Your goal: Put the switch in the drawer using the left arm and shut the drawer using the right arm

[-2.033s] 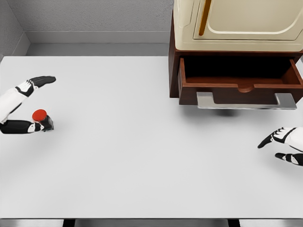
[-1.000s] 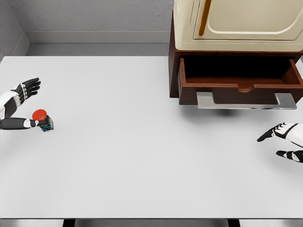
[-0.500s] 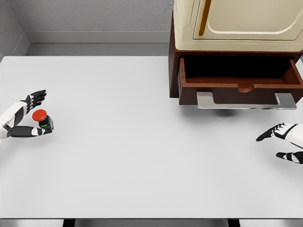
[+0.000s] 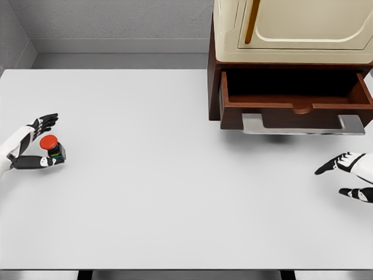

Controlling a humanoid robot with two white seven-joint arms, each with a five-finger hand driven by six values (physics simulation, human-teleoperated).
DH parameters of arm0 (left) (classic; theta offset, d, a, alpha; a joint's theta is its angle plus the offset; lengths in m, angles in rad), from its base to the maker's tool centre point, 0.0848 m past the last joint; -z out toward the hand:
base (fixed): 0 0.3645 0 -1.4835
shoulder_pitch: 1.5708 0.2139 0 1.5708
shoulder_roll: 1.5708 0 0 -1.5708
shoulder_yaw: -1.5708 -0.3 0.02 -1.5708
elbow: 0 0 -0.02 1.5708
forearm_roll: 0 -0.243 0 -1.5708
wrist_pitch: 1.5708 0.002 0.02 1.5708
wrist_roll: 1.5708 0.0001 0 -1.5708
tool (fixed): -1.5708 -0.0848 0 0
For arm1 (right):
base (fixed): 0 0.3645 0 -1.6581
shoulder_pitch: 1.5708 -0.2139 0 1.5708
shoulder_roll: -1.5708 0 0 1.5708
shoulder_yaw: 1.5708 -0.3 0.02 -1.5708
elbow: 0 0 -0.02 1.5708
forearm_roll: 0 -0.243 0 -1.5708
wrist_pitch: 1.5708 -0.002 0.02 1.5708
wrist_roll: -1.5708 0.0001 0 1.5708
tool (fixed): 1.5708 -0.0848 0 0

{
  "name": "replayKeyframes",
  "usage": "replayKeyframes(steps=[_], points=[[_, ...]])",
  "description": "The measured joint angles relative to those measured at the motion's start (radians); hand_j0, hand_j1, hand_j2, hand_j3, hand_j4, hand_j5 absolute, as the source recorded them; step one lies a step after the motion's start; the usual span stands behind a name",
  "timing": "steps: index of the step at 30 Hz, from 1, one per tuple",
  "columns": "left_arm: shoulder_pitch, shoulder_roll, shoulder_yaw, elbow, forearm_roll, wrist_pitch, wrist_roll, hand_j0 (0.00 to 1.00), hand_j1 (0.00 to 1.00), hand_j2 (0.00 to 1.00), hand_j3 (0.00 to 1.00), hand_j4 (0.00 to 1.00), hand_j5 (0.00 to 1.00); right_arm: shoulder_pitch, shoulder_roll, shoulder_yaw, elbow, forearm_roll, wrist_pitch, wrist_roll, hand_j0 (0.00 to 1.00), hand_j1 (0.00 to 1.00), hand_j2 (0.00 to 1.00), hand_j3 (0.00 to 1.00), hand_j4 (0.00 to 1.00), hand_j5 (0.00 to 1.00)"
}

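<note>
While switch [image 4: 52, 148] sits far left, drawer [image 4: 294, 100] gapes open.

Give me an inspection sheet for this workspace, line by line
Surface: white table, flat, mostly bare.
Job's things: switch with red button at far left of table; wooden drawer open, inside looks dark, metal handle facing forward.
Clutter: nothing seen.
Grippers: left hand open, fingers either side of the switch, grasp not closed; right hand open, at right edge below the drawer.
Cables: nothing seen.
Surroundings: cream cabinet above the drawer; grey wall behind.
</note>
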Motion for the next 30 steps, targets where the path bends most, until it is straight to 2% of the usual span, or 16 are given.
replayKeyframes(steps=[3, 10, 13, 16, 20, 22, 30], points=[[0.008, -0.001, 0.008, 0.000, -0.018, -0.015, 0.000, 0.83, 0.83, 0.83, 0.83, 0.83, 0.83, 0.002, 0.001, -0.005, 0.000, 0.000, 0.000, 0.001, 0.72, 0.72, 0.72, 0.72, 0.72, 0.72], [0.009, 0.000, 0.012, 0.013, -0.034, -0.020, 0.000, 0.83, 0.83, 0.83, 0.83, 0.83, 0.83, 0.002, 0.001, -0.008, 0.000, 0.001, 0.000, 0.002, 0.73, 0.73, 0.73, 0.73, 0.73, 0.73], [0.009, 0.001, 0.012, 0.022, -0.038, -0.016, 0.000, 0.69, 0.69, 0.69, 0.69, 0.69, 0.69, 0.002, 0.001, -0.007, 0.000, 0.001, 0.000, 0.002, 0.73, 0.73, 0.73, 0.73, 0.73, 0.73], [0.012, 0.002, 0.012, 0.025, -0.037, -0.015, 0.000, 0.68, 0.68, 0.68, 0.68, 0.68, 0.68, 0.002, -0.001, -0.007, 0.000, 0.001, 0.000, 0.002, 0.73, 0.73, 0.73, 0.73, 0.73, 0.73], [0.020, 0.000, 0.012, 0.023, -0.029, -0.015, 0.000, 0.50, 0.50, 0.50, 0.50, 0.50, 0.50, 0.002, -0.003, -0.007, 0.000, 0.001, 0.000, 0.002, 0.73, 0.73, 0.73, 0.73, 0.73, 0.73], [0.020, 0.000, 0.013, 0.021, -0.032, -0.014, 0.000, 0.45, 0.45, 0.45, 0.45, 0.45, 0.45, 0.002, -0.002, -0.007, 0.000, 0.001, 0.000, 0.002, 0.73, 0.73, 0.73, 0.73, 0.73, 0.73], [0.006, -0.002, 0.013, 0.012, -0.035, -0.013, 0.000, 0.39, 0.39, 0.39, 0.39, 0.39, 0.39, 0.003, -0.002, -0.007, 0.000, 0.001, 0.000, 0.002, 0.73, 0.73, 0.73, 0.73, 0.73, 0.73]])
